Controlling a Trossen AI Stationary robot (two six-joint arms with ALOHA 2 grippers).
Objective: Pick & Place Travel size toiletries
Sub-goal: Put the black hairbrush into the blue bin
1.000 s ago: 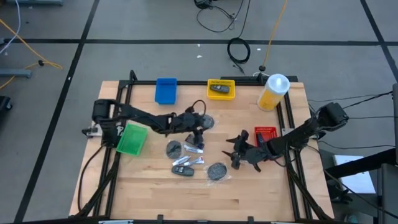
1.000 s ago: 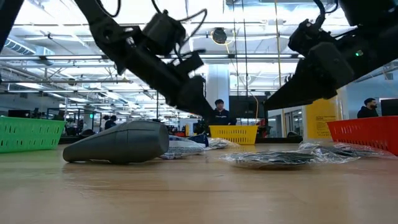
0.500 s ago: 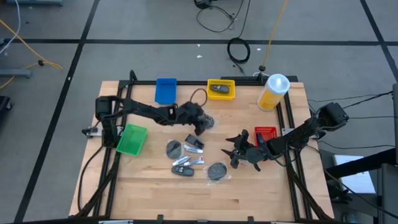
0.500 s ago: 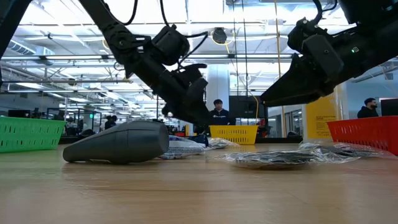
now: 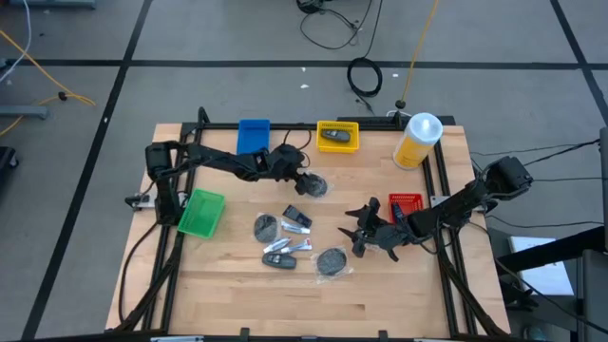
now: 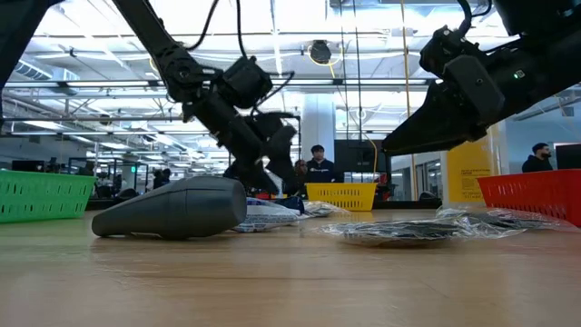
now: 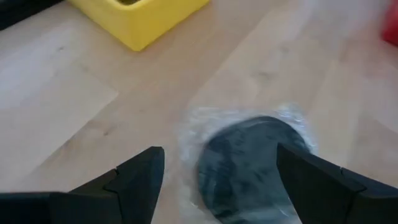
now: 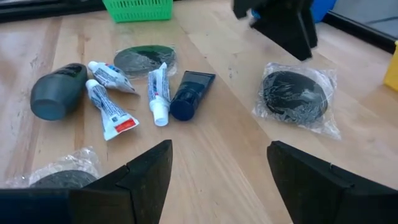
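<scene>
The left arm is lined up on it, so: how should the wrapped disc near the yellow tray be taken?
Come from straight above and close the jaws across the rim of the disc. It lies flat in loose wrap, so only its edges offer purchase. The left gripper is open and already straddles it.

Both arms are dark, near-black jointed links with blocky housings at the joints. The left arm's tool (image 5: 306, 178) carries a thin black cable looping off its wrist (the loop shows plainly from the low camera). Its two fingers (image 7: 134, 180) are broad, matt black wedges with flat, angular faces. The right arm's tool (image 5: 362, 231) looks spiky from overhead, with dark prongs fanning toward nine o'clock; its fingers (image 8: 146, 171) are the same black wedge shape. A small green light glows on the right arm's housing.
</scene>
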